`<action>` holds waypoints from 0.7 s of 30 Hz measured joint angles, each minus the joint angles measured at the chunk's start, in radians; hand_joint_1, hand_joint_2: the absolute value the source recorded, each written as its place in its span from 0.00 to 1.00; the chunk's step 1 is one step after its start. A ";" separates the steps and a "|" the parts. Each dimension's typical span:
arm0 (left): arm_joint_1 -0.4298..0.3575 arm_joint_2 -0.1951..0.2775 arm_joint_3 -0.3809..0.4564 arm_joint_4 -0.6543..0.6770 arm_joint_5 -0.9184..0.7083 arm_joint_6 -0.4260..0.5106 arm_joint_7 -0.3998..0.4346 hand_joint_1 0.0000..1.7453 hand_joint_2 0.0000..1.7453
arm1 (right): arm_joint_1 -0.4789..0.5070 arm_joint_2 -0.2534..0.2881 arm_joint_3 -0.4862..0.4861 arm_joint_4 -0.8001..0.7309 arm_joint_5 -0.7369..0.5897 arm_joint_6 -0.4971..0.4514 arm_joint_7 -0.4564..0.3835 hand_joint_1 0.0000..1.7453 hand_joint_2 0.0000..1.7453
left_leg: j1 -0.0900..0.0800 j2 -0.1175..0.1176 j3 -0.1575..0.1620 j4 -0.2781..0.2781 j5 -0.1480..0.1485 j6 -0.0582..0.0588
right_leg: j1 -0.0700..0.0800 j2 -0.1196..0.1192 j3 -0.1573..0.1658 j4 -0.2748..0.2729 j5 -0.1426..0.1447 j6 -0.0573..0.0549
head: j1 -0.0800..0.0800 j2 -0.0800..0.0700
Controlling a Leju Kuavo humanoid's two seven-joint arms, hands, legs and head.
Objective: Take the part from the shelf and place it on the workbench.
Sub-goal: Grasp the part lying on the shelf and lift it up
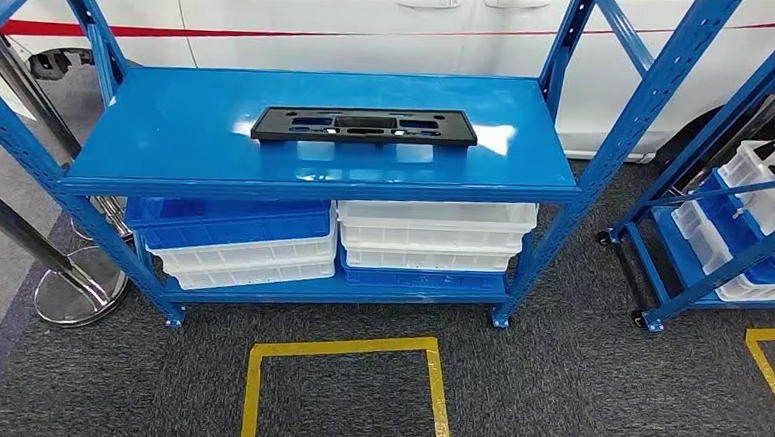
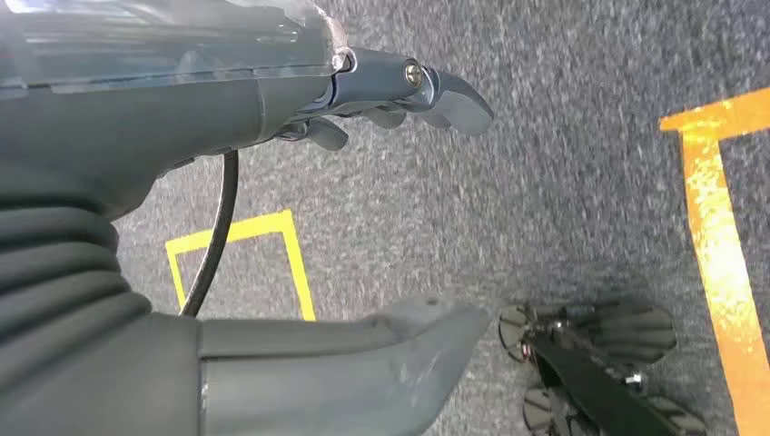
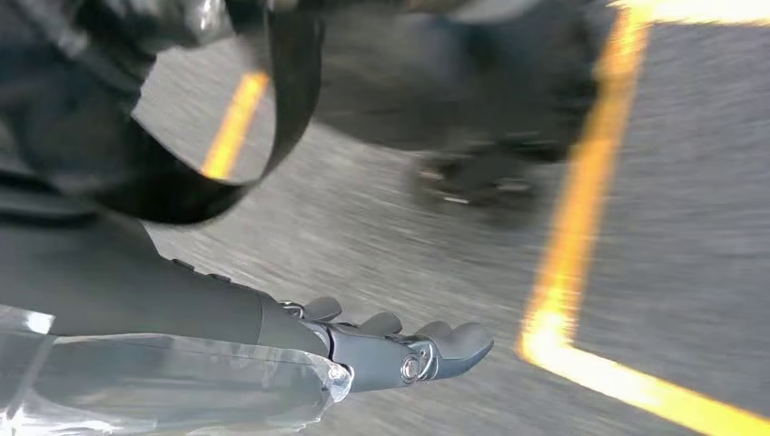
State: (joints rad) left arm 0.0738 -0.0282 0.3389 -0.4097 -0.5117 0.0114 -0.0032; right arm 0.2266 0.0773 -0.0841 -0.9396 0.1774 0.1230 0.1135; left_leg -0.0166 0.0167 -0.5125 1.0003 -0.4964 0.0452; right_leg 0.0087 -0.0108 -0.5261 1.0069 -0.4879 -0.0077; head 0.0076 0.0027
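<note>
Head view: black plastic part (image 1: pixel 364 126) lying flat mid-top of the blue shelf (image 1: pixel 168 127), bare blue all round it, stacked bins (image 1: pixel 433 236) beneath, left wrist view: left robot hand (image 2: pixel 399 100) spread, empty, above grey carpet (image 2: pixel 563 182), right wrist view: right robot hand (image 3: pixel 399 345) spread, empty, beside yellow floor tape (image 3: pixel 572 245).

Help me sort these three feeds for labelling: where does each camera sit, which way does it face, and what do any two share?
Head view: high on the body, looking forward and down at the blue shelf carrying the black part; none of the robot's body shows.
Left wrist view: behind the left hand, facing down at the grey carpet.
Right wrist view: behind the right hand, facing the same carpet, blurred.
All views share the carpet and its yellow floor tape.
</note>
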 joint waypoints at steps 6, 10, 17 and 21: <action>-0.011 -0.008 0.078 0.000 -0.091 -0.009 -0.003 0.00 0.00 | -0.075 -0.007 0.015 -0.120 0.064 0.022 -0.013 0.00 0.00 | 0.000 0.000 0.000 0.000 0.001 0.000 | 0.000 0.000 0.000 0.000 0.001 0.000 | 0.000 0.000; -0.021 -0.016 0.140 0.000 -0.160 -0.015 -0.005 0.00 0.00 | -0.142 -0.018 0.040 -0.218 0.114 0.038 -0.023 0.00 0.00 | 0.000 0.000 0.000 0.000 0.001 0.000 | 0.000 0.000 0.000 0.000 0.001 0.000 | 0.000 0.000; -0.036 -0.030 0.245 0.000 -0.276 -0.027 -0.005 0.00 0.00 | -0.257 -0.041 0.095 -0.385 0.195 0.062 -0.040 0.00 0.00 | 0.000 0.000 0.002 0.001 0.001 0.000 | 0.000 0.000 0.000 0.001 0.001 0.000 | 0.000 0.000; -0.044 -0.037 0.299 0.000 -0.335 -0.032 -0.005 0.00 0.00 | -0.313 -0.054 0.123 -0.469 0.236 0.074 -0.048 0.00 0.00 | 0.000 0.000 0.003 0.001 0.002 0.000 | 0.000 0.000 0.000 0.001 0.002 0.000 | 0.000 0.000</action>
State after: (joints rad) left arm 0.0295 -0.0656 0.6383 -0.4097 -0.8469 -0.0206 -0.0080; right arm -0.0864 0.0229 0.0391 -1.4081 0.4131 0.1968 0.0654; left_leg -0.0166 0.0165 -0.5094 1.0010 -0.4948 0.0453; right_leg 0.0087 -0.0108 -0.5265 1.0076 -0.4864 -0.0080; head 0.0074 0.0027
